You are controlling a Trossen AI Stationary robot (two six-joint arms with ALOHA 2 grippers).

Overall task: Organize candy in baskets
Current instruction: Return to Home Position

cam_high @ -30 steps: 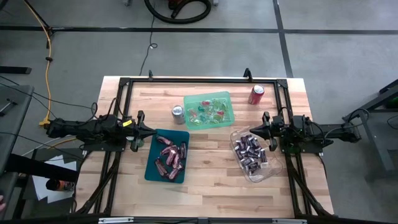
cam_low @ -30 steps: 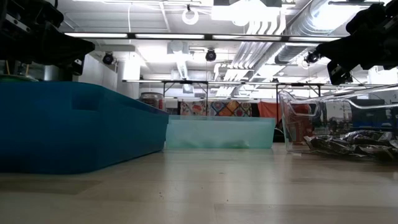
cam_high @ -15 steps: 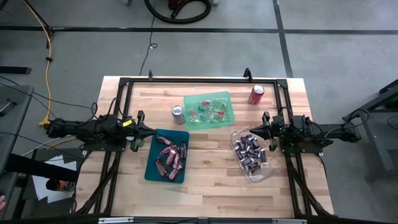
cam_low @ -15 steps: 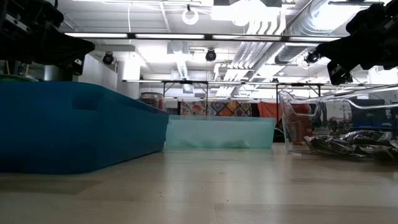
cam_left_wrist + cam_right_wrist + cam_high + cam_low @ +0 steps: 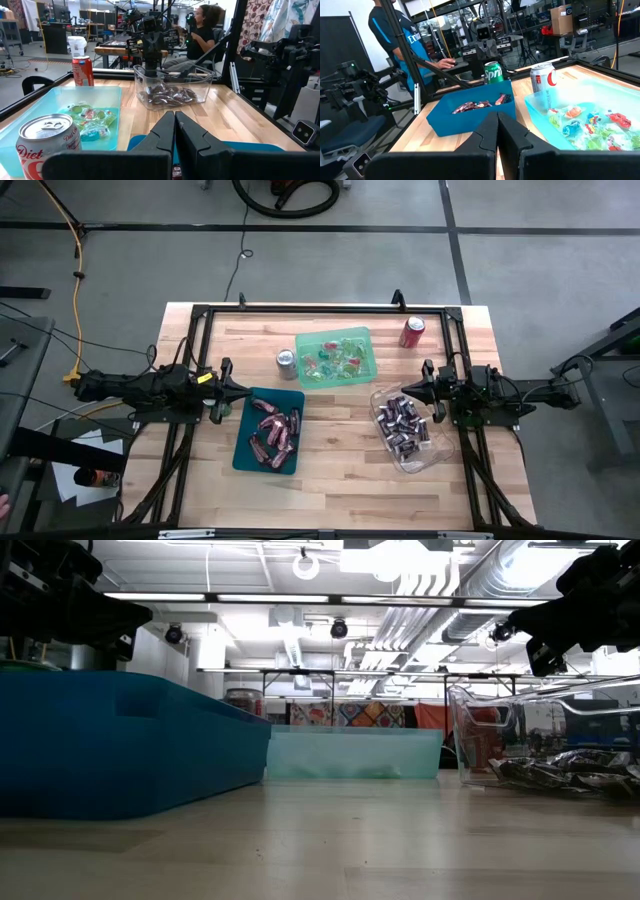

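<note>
Three baskets rest on the table. The dark teal basket (image 5: 270, 430) holds pinkish-red wrapped bars (image 5: 275, 428). The light green basket (image 5: 335, 356) holds small green and red pieces (image 5: 585, 125). The clear basket (image 5: 405, 428) holds dark brown mini bars (image 5: 167, 94). My left gripper (image 5: 243, 390) hovers shut at the teal basket's far-left corner. My right gripper (image 5: 404, 389) hovers shut at the clear basket's far edge. Neither touches anything.
A silver soda can (image 5: 286, 363) stands left of the green basket; a red can (image 5: 412, 332) stands near the far right corner. A black frame (image 5: 320, 308) rims the table. Bare wood lies along the near edge (image 5: 340, 490). People are beyond the table in both wrist views.
</note>
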